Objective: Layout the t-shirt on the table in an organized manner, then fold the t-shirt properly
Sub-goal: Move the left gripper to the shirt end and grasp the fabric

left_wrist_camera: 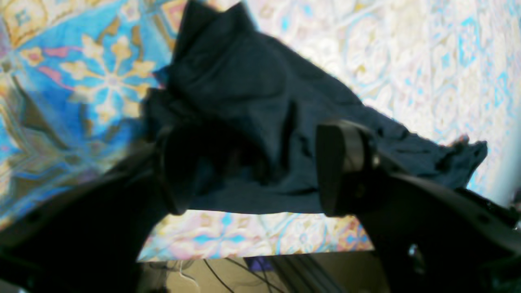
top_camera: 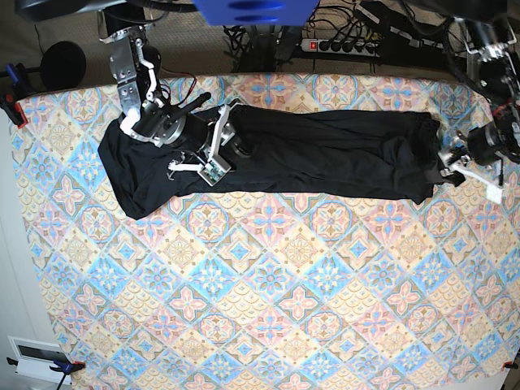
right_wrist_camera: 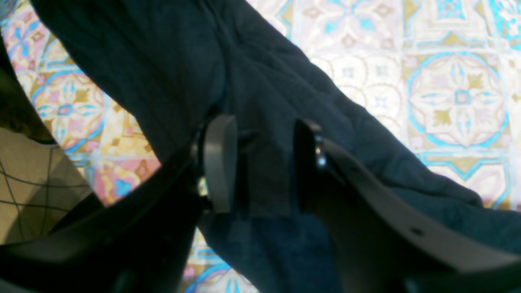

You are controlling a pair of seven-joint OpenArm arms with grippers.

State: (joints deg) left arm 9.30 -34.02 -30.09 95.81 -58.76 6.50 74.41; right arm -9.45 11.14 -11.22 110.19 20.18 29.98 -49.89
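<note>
The black t-shirt [top_camera: 325, 154] lies stretched in a long band across the far part of the worktop [top_camera: 260, 292], reaching from the left side of the base view, where it widens into a broader dark patch, to the right side, where its end is bunched.

The right tool [right_wrist_camera: 260, 162] sits over the left part of the garment in the base view. In its wrist view the two pads stand apart with the black cloth lying well below them and nothing held in the gap.

The left tool [left_wrist_camera: 252, 167] is at the bunched right end of the shirt, near the worktop's edge. Its fingers [left_wrist_camera: 342, 167] are partly open, and the rumpled cloth lies on the patterned cover between and beyond them, not clamped. Cables and a dark floor show below the worktop's edge in that view.
</note>
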